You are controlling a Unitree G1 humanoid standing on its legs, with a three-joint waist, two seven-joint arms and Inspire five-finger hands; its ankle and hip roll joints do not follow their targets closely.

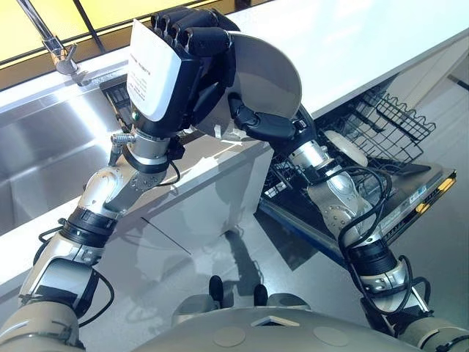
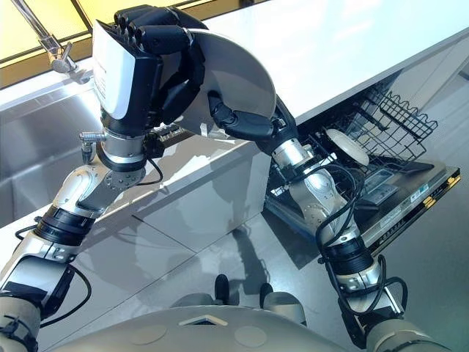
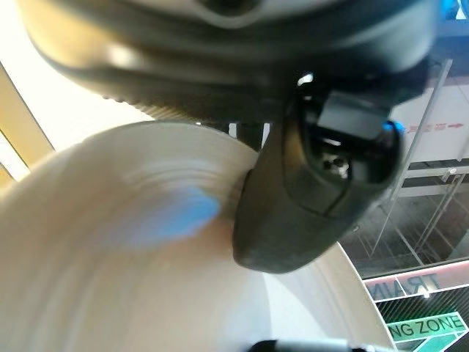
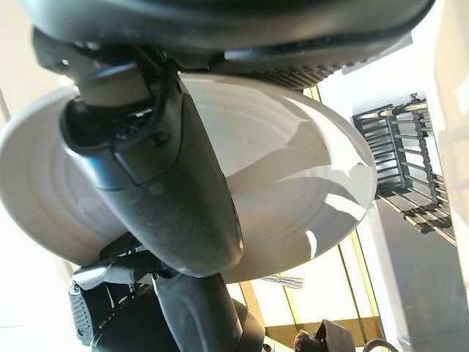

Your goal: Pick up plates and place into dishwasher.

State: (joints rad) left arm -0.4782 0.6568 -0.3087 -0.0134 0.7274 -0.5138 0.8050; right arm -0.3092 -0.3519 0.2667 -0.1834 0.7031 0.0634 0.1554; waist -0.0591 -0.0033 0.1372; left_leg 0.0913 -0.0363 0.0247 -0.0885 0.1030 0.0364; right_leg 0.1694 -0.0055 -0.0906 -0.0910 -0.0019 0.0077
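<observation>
A white plate [image 1: 272, 79] is held up on edge above the counter, between both hands. My left hand [image 1: 179, 62] curls its fingers over the plate's upper rim, and its thumb [image 3: 315, 183] presses on the plate's face [image 3: 110, 242]. From below, my right hand [image 1: 265, 125] pinches the lower rim. Its thumb [image 4: 161, 191] lies across the plate's hollow side [image 4: 300, 169], with the fingers behind. The dishwasher [image 1: 410, 194] stands open to the right, its wire rack [image 1: 388, 117] pulled out. A second white plate [image 1: 346, 147] stands in that rack.
A steel sink [image 1: 44, 147] with a faucet [image 1: 51, 40] lies at the left. The white counter [image 1: 366, 37] runs behind and above the dishwasher. The lowered dishwasher door juts out over the grey floor [image 1: 220, 264].
</observation>
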